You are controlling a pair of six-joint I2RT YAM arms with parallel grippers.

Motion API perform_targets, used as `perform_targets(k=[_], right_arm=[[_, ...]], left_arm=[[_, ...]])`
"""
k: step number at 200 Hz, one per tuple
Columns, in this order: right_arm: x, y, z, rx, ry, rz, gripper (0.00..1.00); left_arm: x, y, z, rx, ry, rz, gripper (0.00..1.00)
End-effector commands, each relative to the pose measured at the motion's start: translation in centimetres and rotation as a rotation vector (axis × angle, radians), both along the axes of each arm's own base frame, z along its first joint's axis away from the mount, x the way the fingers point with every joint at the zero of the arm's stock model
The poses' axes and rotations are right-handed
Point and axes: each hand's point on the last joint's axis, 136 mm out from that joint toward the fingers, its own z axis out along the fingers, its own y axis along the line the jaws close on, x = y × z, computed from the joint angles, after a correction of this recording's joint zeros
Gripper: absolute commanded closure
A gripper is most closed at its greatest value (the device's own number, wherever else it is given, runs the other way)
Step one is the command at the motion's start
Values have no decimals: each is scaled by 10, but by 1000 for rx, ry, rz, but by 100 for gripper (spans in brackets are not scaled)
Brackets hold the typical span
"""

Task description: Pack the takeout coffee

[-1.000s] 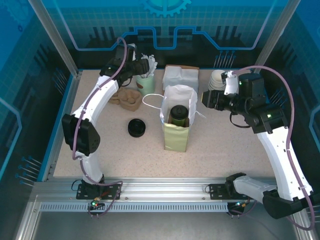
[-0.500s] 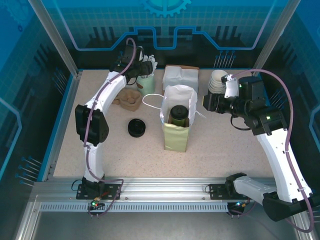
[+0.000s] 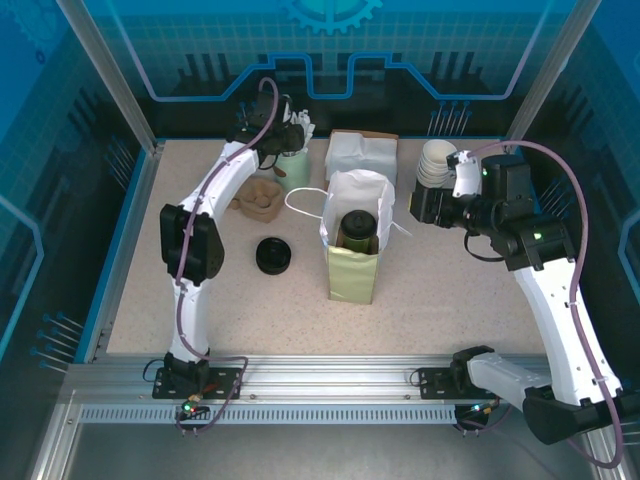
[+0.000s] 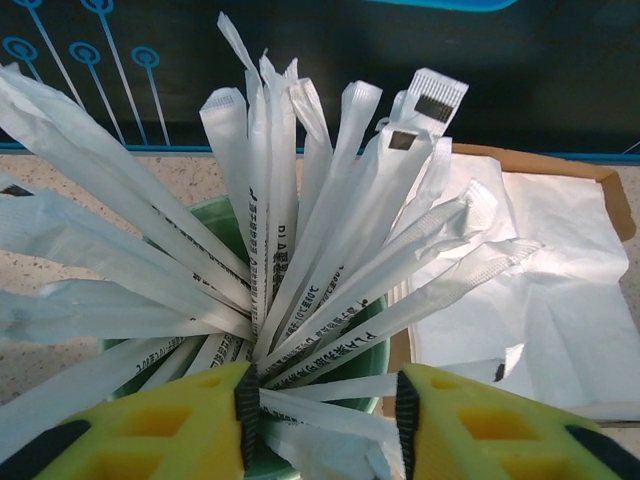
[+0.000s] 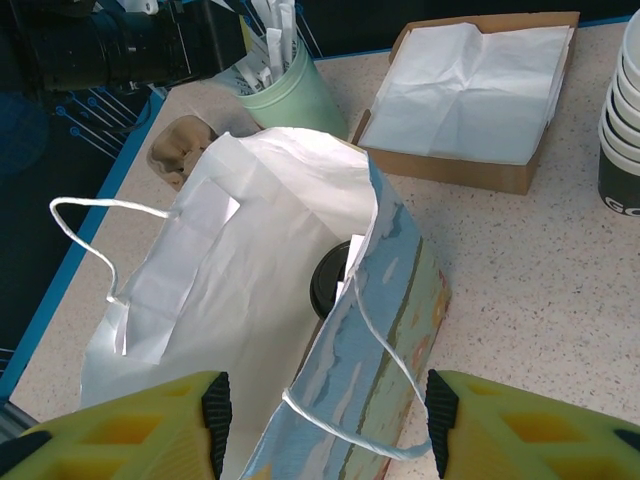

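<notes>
"Olive cup w/ black lid, where was it?"

"Takeout coffee (image 3: 357, 227) sat upright inside the paper bag (image 3: 350, 280), mid-table, lid showing thru the open mouth. So the main part looked done, imo."

"Grippers?"

"Right gripper (image 5: 322, 398) hung just right of the bag, jaws partly open, nothing betw. them. It wasn't gripping the bag as far as I could tell. Left gripper (image 4: 322, 400) was at the far left, over the green cup (image 3: 292, 170) of wrapped straws (image 4: 300, 230). Its jaws stood apart w/ a few wrappers in the gap, no pinch visible."

"What was left, then?"

"Prob. just extras: a straw, maybe a napkin from the box (image 3: 362, 155) on the far side of the bag. Bag top stood open, handles loose, so closing it might've been left too. Spare lids (image 3: 272, 255) lay left of the bag & the cup stack (image 3: 435, 160) stood at far right, neither in a gripper."
</notes>
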Motion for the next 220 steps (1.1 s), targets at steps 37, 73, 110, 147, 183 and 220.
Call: perform_targets(k=[37,73,110,147,183,220], right_arm=[[1,-2,-1,10,-9,10,44],[1,-3,-1,11,-10,8,44],[-1,-5,-2,9,-7,5,44],[-2,-6,0,13,-15,1,44],[-2,-8,2,11,-24,-4,44],[-1,-11,0,13,-28,-16,44]], left_arm=[[10,3,-1,22,-13,-5,65],[10,2,4,13,-22,-4,71],[6,3,24,7,-57,-5,81],[-6,7,67,7,-123,-9,87],[-32,11,126,12,-216,-17,90],[-72,12,196,16,-336,-34,89]])
